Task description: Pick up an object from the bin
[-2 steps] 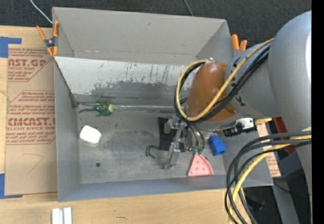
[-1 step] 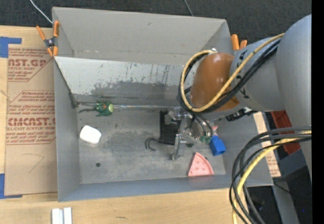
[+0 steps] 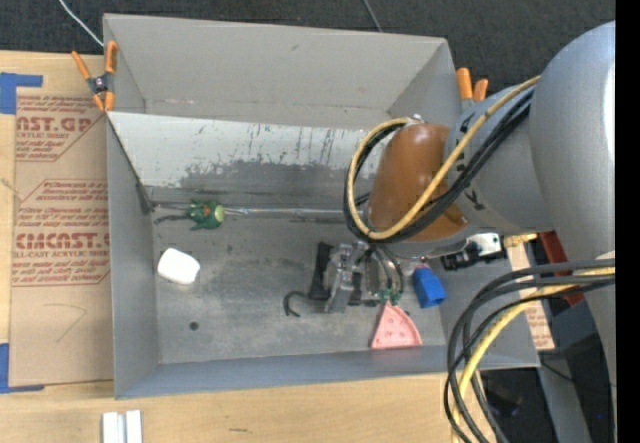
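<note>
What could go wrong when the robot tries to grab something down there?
The gripper is low in the bin, close to a pink triangle and a blue piece, so it might knock them aside instead of picking one up. The thin black curved thing beside it lies flat on the floor and could slip away.

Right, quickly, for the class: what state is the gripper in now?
Gripper: cannot be told. It is near a pink wedge and a blue block.
</note>
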`<act>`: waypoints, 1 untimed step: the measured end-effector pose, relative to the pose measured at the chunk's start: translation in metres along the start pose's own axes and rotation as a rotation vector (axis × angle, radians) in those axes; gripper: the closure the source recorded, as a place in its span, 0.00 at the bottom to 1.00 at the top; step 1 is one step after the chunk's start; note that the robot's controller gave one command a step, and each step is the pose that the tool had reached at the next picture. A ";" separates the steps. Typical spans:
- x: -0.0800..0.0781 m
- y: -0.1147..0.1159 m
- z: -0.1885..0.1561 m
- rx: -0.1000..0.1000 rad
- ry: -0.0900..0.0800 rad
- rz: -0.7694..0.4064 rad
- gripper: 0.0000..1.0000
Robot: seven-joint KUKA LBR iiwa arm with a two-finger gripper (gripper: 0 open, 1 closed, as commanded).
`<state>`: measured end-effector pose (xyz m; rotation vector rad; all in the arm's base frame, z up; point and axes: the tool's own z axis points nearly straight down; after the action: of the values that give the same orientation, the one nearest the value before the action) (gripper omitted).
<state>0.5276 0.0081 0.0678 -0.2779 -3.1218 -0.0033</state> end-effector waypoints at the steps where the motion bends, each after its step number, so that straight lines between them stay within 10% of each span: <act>1: 0.000 0.000 0.000 0.000 0.000 0.000 1.00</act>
<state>0.5276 0.0081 0.0678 -0.2778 -3.1218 -0.0032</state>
